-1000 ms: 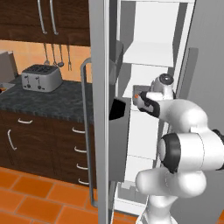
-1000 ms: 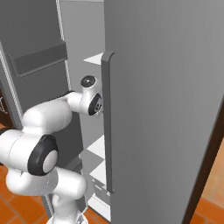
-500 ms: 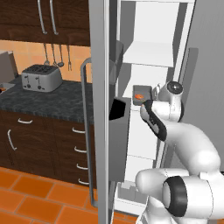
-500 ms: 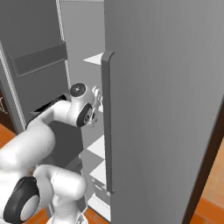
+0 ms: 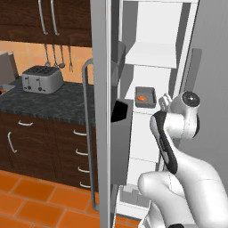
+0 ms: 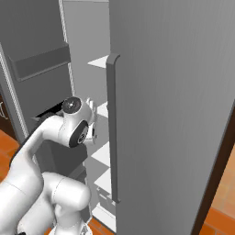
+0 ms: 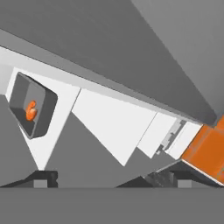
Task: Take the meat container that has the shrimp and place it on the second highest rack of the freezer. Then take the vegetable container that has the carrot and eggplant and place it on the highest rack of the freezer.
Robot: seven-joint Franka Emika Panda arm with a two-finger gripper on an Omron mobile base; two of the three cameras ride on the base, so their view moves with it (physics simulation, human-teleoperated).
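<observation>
Only shrimp (image 5: 141, 98) tray (image 5: 145, 96) on freezer (image 5: 151, 58) rack

The white arm (image 5: 171, 133) is folded upward; its jaws stand apart, empty.

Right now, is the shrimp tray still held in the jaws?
No, the tray with the shrimp sits on a freezer shelf, apart from the gripper.
</observation>
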